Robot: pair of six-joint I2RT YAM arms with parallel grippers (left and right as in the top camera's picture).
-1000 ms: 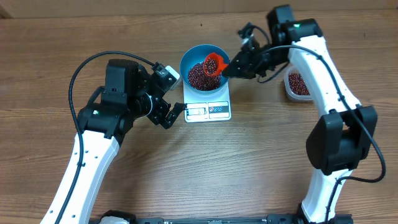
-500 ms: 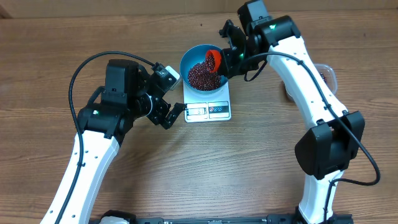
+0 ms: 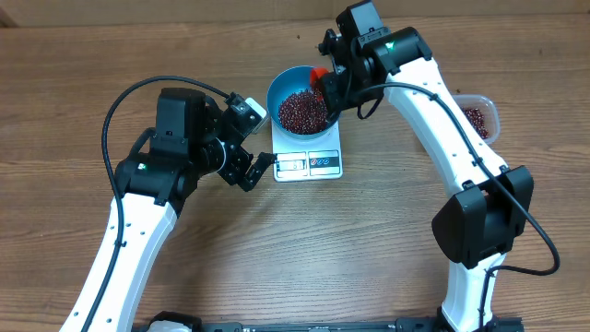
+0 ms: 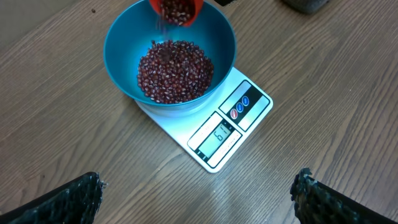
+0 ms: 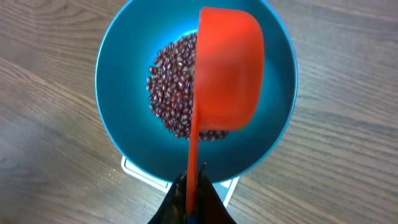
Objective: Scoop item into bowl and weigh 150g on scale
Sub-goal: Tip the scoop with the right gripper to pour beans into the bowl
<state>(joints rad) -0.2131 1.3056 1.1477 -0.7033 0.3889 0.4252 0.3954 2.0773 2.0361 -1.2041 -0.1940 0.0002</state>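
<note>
The beans are found heaped in the blue bowl, which is seated on the white scale at the middle of the bench. A further supply is noted in the clear tub towards the right. An orange-red scoop is held tilted over the bowl's far rim, and beans are seen spilling from its lip onto the heap. Its handle is clamped between the right fingers, which are closed tight upon it. The left fingers are spread wide, empty, and stationed near the scale. The pouring step is judged to be in hand. The display cannot be read in full. The next move is judged to call for a check of that reading, from which a further scoop or a halt is to be decided.
</note>
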